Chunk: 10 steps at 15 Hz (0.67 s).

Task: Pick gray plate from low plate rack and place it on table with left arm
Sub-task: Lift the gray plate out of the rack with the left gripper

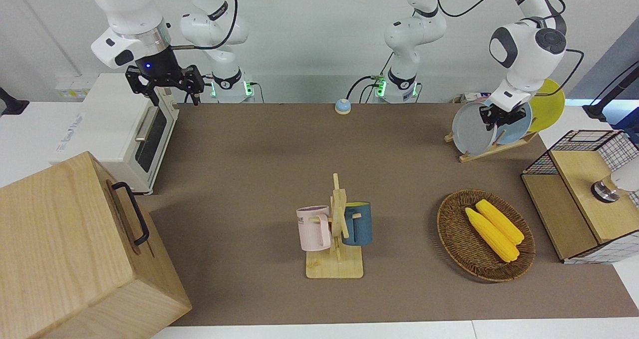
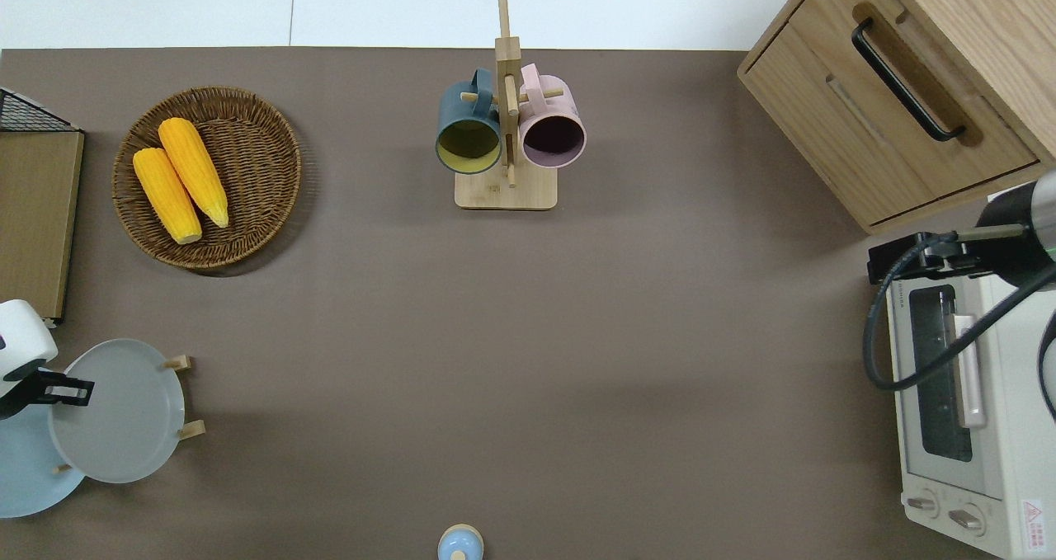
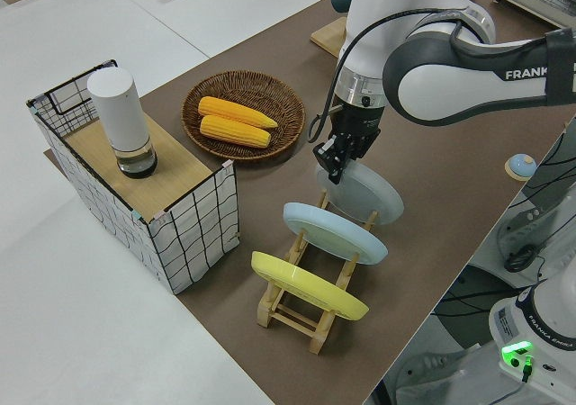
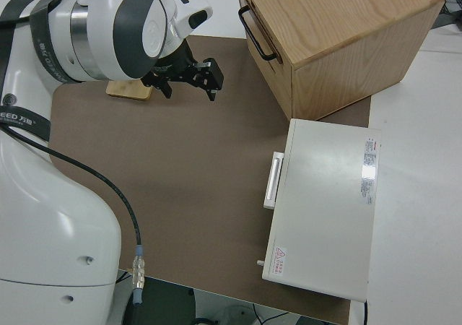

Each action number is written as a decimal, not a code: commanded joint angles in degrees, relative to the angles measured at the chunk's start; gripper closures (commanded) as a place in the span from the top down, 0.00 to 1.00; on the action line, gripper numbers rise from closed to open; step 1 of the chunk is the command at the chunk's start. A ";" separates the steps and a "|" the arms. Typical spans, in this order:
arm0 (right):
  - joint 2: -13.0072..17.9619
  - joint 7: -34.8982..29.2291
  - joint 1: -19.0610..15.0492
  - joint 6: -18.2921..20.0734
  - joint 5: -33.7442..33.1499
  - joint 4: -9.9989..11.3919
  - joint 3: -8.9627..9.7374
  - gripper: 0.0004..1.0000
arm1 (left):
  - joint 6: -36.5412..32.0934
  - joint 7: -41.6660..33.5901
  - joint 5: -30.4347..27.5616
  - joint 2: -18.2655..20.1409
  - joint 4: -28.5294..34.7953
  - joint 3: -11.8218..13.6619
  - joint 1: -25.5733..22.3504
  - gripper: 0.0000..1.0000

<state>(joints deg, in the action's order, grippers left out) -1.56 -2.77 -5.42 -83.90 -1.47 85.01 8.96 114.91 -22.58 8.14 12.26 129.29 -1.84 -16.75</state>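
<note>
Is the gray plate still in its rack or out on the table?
In the low plate rack. The gray plate leans on edge between the pegs, with the left gripper at its upper rim.

Matte pale gray plate [image 3: 362, 193] sits smooth on a pale bare-wood rack [image 3: 301, 313]. The bench [image 2: 528, 362] wears a flat brown mat, maybe cloth or paper. Rough woven wicker basket [image 1: 485, 234], glossy white plastic arm [image 1: 525, 49], grainy wooden cabinet [image 1: 75, 249].
</note>
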 commanded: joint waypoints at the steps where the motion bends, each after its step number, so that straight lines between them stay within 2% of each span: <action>1: -0.02 -0.22 0.41 0.05 0.15 -0.37 -0.34 0.98 | -3.63 -0.36 0.56 4.26 0.18 -0.36 0.66 0.00; 10: -0.02 -0.22 0.41 0.05 0.15 -0.37 -0.34 0.98 | -12.95 0.61 0.21 5.58 -8.34 -2.38 0.66 0.00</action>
<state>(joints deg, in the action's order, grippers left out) -1.56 -2.77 -5.42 -83.90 -1.47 85.01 8.96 105.86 -22.61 8.16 17.86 124.34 -3.90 -16.67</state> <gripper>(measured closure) 0.013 0.868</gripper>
